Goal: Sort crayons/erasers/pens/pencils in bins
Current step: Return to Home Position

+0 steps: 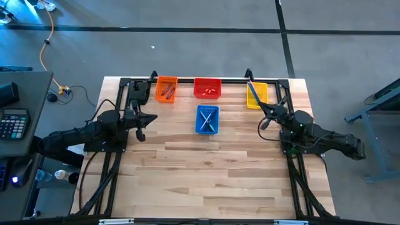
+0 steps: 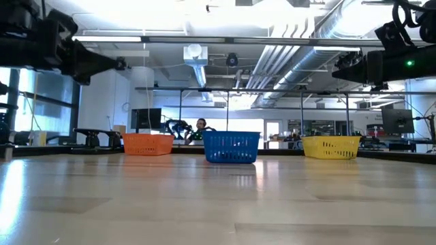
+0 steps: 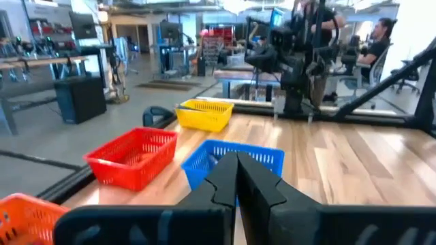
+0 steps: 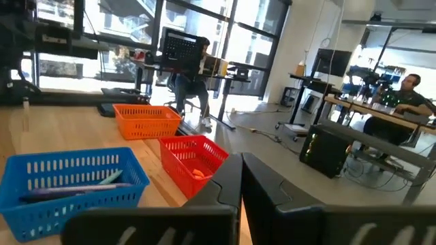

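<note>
Left gripper (image 1: 141, 122) and right gripper (image 1: 267, 115), tapering dark fingers pressed together and empty, hover either side of the blue mesh bin (image 1: 198, 119) holding crossed pens (image 1: 209, 122). Beyond them sit the orange bin (image 1: 158, 89), red bin (image 1: 207, 79) and yellow bin (image 1: 264, 94), rectangular plastic mesh, their small contents hard to make out.

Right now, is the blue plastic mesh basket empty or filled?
Not empty: long slim pens lie crossed inside the blue plastic mesh basket in the high view, also visible in the right wrist view.

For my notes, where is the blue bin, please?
In the high view, the blue bin stands centred left-to-right, just in front of the red bin.
</note>
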